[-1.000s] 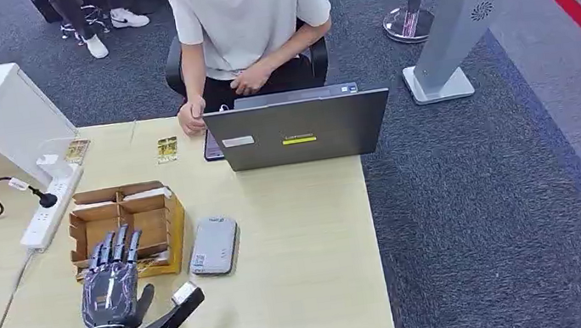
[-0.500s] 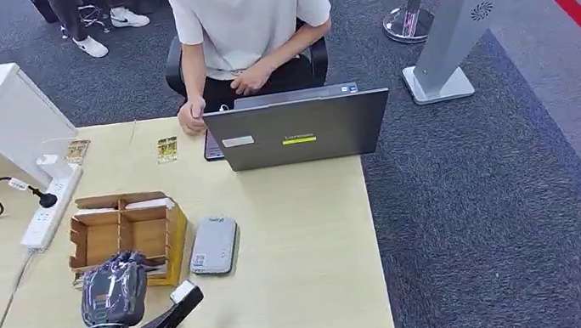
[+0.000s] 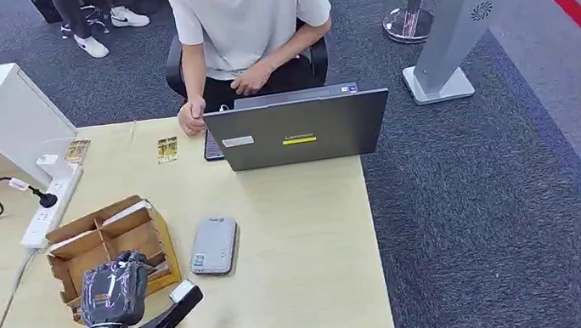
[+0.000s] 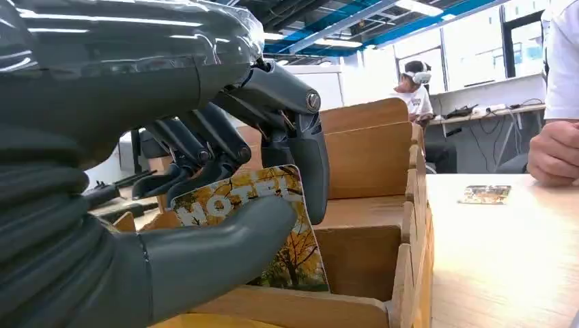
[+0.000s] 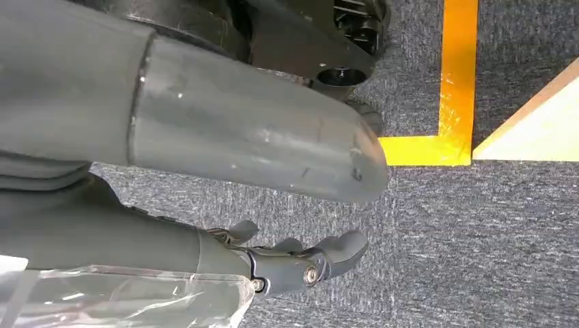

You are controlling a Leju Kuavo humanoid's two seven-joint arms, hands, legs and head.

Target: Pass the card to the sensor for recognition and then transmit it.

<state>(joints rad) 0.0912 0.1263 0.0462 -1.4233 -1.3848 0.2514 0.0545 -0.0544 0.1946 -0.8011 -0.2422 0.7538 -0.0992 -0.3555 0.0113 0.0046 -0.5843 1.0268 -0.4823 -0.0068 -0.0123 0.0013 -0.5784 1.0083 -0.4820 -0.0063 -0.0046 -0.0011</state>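
As the left hand (image 3: 114,290) stays closed, pinching the card (image 4: 263,225) between thumb and fingers, the cardboard box (image 3: 92,243) has swung askew; the card is secured, so the sensor (image 3: 214,245), just right, comes next. The right hand (image 5: 300,263) hangs loosely spread.

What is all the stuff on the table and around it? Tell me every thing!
Card: one, yellow autumn-tree picture, pinched in the left hand over the box.
Wooden box: one, brown, with compartments, near table's left front.
Sensor: one, grey, flat on the table right of the box.
Laptop: one, grey, open, at the far table edge.
Loose cards: two, yellowish, far side of table.
Power strip: one, white, left of the box.
Table: one, light wood.
Person: one, white shirt, seated behind the laptop.
Left hand: one, dark grey, at the box.
Right hand: one, dark grey, hanging over carpet.
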